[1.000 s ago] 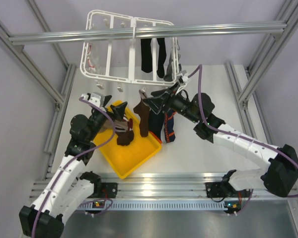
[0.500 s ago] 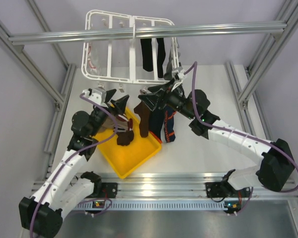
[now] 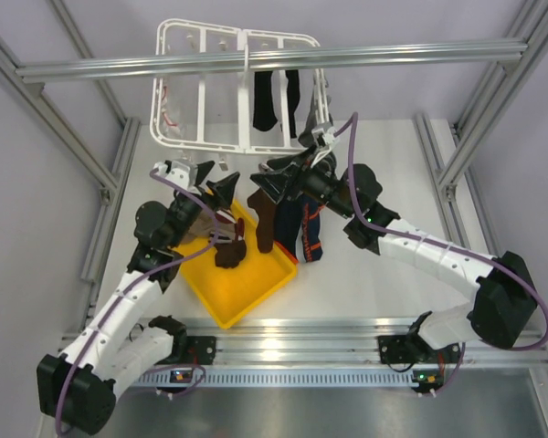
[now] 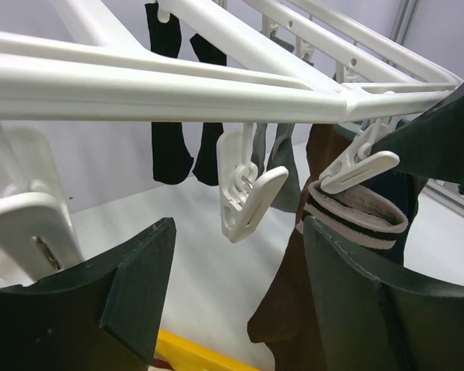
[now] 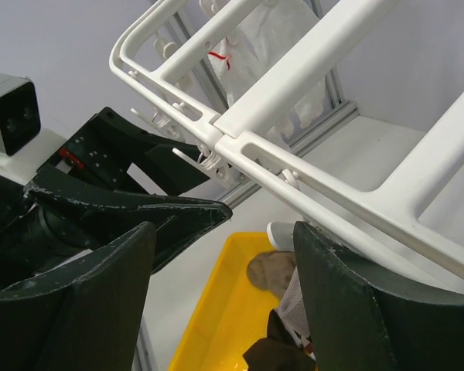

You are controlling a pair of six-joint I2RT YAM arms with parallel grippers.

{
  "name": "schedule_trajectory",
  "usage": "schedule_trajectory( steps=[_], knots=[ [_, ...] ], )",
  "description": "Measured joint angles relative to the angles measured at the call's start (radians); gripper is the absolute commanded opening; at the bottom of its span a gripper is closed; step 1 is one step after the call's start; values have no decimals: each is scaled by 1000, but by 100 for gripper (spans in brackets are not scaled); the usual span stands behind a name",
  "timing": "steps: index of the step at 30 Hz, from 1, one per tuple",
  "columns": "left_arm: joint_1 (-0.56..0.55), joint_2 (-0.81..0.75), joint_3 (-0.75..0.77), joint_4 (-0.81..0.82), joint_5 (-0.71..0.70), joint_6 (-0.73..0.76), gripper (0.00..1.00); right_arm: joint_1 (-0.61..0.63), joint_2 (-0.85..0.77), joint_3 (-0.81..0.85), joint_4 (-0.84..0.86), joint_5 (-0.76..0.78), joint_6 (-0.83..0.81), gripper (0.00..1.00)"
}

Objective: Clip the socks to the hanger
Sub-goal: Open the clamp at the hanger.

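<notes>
The white hanger hangs from the top rail, and two black socks are clipped on its far side. A brown sock with a striped cuff hangs from a clip at the near bar, beside a navy sock with orange trim. My left gripper is open under the near bar, just below an empty clip, and the brown sock hangs beyond its right finger. My right gripper is open too, empty, with the hanger bar above its fingers.
A yellow tray lies under both grippers and holds a dark brown sock and a tan sock. Aluminium rails cross above the hanger. The two grippers point at each other, close together.
My right gripper has stayed at the hanger's near bar. My left gripper has risen a little towards the empty clip. The black socks have swung slightly left.
</notes>
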Motion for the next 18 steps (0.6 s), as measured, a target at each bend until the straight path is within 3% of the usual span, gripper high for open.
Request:
schedule_trajectory(
  steps=[4,7,11,18],
  knots=[
    [-8,31,2,22,-11,-2,70,0,0,0,0,0,0,70],
    [-13,43,11,31,-19,-3,62,0,0,0,0,0,1,70],
    [-14,43,26,36,-15,1,40,2,0,0,0,0,4,68],
    [-14,-21,47,-51,34,21,23,22,0,0,10,3,3,61]
  ],
)
